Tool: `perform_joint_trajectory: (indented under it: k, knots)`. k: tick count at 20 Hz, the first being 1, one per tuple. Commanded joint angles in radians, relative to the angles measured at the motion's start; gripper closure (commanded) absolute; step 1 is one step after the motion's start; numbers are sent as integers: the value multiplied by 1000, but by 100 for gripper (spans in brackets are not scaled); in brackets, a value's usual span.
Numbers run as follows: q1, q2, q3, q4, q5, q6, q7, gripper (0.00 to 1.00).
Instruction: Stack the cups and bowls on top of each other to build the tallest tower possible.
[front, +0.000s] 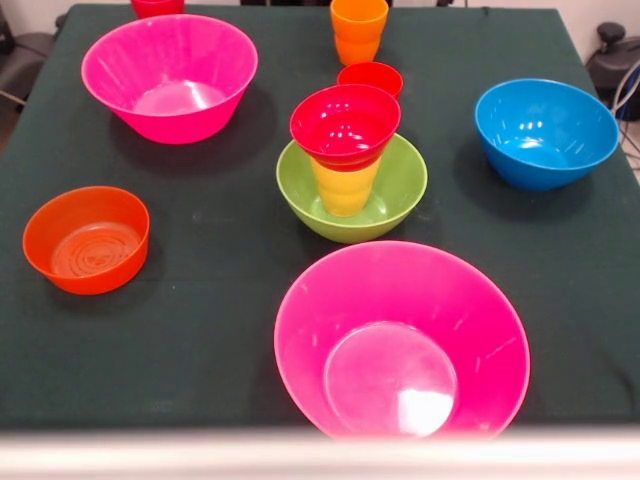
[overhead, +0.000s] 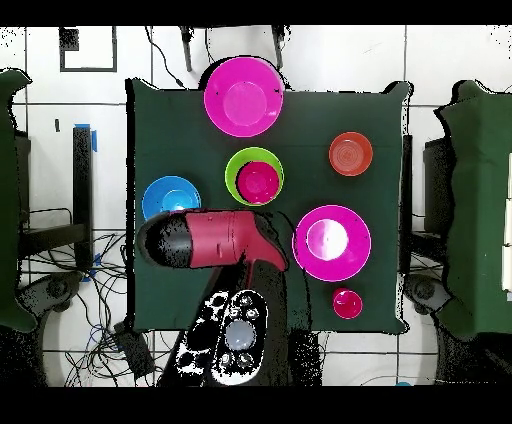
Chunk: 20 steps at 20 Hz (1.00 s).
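The tower stands mid-table: a lime-green bowl (front: 402, 192) holds an upright yellow cup (front: 345, 188), and a small red bowl (front: 345, 124) sits on the cup. From above, the red bowl (overhead: 258, 182) sits inside the green bowl's rim (overhead: 236, 168). An orange cup (front: 358, 30) and a red cup (front: 371, 77) stand just behind the tower. Another red cup (front: 157, 6) stands at the far edge and also shows in the overhead view (overhead: 347, 302). The arm (overhead: 215, 240) lies over the table's robot side. The gripper shows in neither view.
Two large hot-pink bowls: one far left (front: 170, 75) (overhead: 243, 96), one near the front edge (front: 400, 340) (overhead: 331, 242). A blue bowl (front: 545, 132) (overhead: 170, 197) sits right. A small translucent orange bowl (front: 87, 240) (overhead: 350, 153) sits left.
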Motion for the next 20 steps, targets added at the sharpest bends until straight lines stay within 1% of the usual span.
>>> perform_joint_trajectory:
  k: [1, 5, 13, 17, 20]
  knots:
    - [-11, -3, 113, 212, -65, -158, 39, 0]
    - [-12, -21, 108, 283, -74, -214, 47, 0]
    - [-28, -23, 104, 395, -99, -345, 61, 0]
    - [-45, -5, 105, 414, -120, -388, 61, 0]
    - [-47, 25, 96, 414, -136, -431, 75, 0]
